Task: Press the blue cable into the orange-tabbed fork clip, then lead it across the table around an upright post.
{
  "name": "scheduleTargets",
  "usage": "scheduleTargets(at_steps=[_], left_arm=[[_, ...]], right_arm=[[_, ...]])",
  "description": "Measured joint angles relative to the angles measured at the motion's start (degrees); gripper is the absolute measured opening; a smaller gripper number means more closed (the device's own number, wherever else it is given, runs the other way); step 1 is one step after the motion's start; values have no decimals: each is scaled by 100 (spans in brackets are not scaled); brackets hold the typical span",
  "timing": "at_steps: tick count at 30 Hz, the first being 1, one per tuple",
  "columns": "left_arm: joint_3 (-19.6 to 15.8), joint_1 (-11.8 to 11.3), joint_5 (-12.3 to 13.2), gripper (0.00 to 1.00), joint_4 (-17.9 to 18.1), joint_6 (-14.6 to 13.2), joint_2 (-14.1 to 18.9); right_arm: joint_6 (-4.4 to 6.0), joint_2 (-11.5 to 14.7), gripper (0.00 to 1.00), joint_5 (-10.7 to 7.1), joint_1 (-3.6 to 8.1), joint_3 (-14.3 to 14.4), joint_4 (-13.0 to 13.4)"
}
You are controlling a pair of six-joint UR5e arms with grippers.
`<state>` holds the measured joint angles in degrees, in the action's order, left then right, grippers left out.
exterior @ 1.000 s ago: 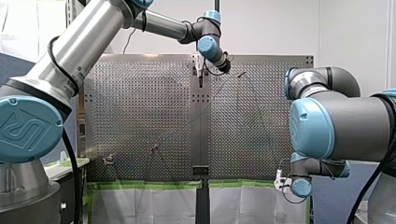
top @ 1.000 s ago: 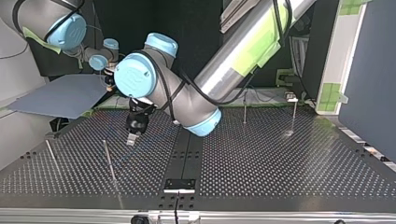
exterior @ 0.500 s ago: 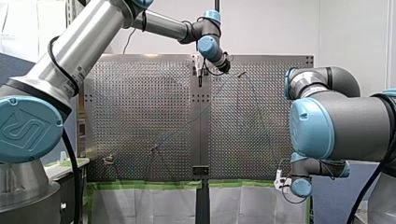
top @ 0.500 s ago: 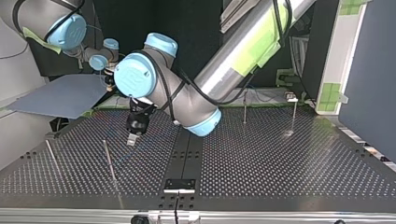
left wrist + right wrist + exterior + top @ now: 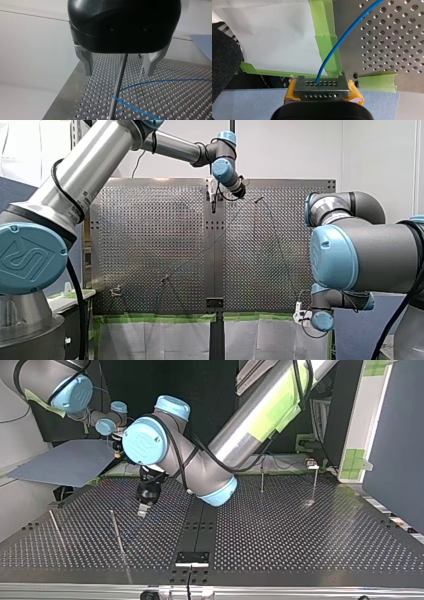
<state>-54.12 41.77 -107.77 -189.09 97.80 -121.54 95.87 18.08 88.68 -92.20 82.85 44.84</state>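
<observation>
Looking along the left wrist, the left gripper (image 5: pixel 118 72) is holding its metal fingers spread wide and gripping nothing. The upright post (image 5: pixel 117 85) is rising in the gap between them, touching neither. The blue cable (image 5: pixel 160 80) is bending around that post low down, and both its runs are leaving the post toward the same side over the perforated table (image 5: pixel 180 107). Along the right wrist, the right gripper (image 5: pixel 322 86) is holding a metal block with holes between its yellow pads, the cable coming out of it, and the line is running away past some green tape (image 5: pixel 325 37) toward the table. From across the table, the left gripper (image 5: pixel 142 509) is pointing down just beside the post (image 5: pixel 117 532), while the right gripper (image 5: pixel 117 449) is sitting well apart from it, off the table. From behind the arms, the left gripper (image 5: pixel 241 191) is hanging close to the post (image 5: pixel 258 199); the cable is showing too faintly there to follow.
</observation>
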Motion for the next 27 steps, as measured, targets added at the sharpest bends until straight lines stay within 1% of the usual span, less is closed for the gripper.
scheduleTargets(at_steps=[4,14,18,22,27], left_arm=[[0,-3,-84,100,-1,8,-3],[0,-1,-134,100,-9,27,2],[0,20,-265,100,-26,43,55],[-78,121,-470,100,-74,47,211],[-279,204,-691,100,70,71,433]], right_arm=[[2,1,0,0,-2,0,0],[3,1,0,-4,3,0,0],[-4,1,0,-13,5,0,-1],[-11,0,0,-16,11,0,0],[-14,4,0,-17,12,0,-7]])
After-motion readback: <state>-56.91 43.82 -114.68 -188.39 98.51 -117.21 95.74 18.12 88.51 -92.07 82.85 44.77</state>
